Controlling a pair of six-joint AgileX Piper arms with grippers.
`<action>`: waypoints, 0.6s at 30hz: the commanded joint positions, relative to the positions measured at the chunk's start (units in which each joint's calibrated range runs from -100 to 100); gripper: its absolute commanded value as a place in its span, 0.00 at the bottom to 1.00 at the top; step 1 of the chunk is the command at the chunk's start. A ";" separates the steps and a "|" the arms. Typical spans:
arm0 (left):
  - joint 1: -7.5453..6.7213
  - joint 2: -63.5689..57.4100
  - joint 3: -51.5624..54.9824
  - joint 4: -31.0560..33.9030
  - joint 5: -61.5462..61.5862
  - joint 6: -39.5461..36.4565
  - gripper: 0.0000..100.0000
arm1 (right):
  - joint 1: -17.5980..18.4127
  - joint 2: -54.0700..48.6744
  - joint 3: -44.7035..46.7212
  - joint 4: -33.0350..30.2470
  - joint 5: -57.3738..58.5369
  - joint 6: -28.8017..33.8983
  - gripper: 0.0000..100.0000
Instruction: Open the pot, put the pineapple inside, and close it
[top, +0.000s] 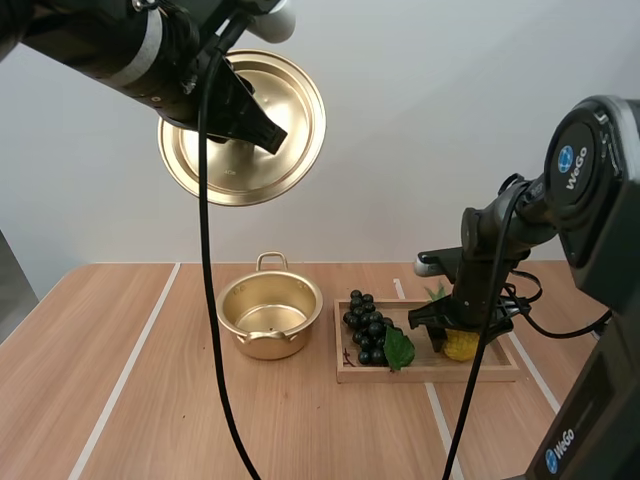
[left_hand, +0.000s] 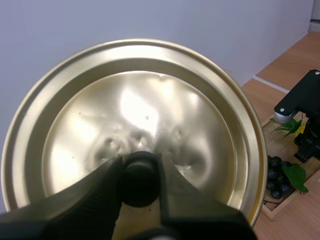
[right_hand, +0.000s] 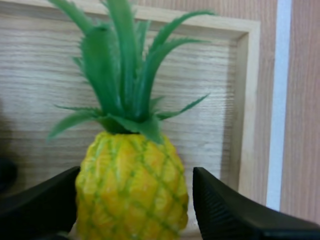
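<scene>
High above the table's left, my left gripper is shut on the black knob of the golden lid, whose shiny face is turned toward the camera. The golden pot stands uncovered on the table, with nothing inside it. A yellow pineapple with green leaves lies on its side at the right end of the wooden tray. My right gripper is lowered around it. In the right wrist view the pineapple sits between the open fingers, with a gap on one side.
A bunch of dark grapes with a green leaf lies at the tray's left end, between pot and pineapple. The tray rim runs close behind the pineapple. White stripes cross the wooden table.
</scene>
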 joint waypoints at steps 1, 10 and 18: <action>-0.19 -0.43 -0.69 -0.43 -2.79 -0.06 0.00 | -1.00 0.76 0.25 -0.55 -1.91 0.24 1.00; -0.19 -0.43 -0.69 -0.55 -3.88 -0.06 0.00 | -2.20 2.50 0.25 -1.34 -5.82 0.12 1.00; -0.19 -0.43 -0.69 -0.55 -3.88 -0.06 0.00 | -2.20 2.50 0.25 -1.34 -7.15 0.12 0.56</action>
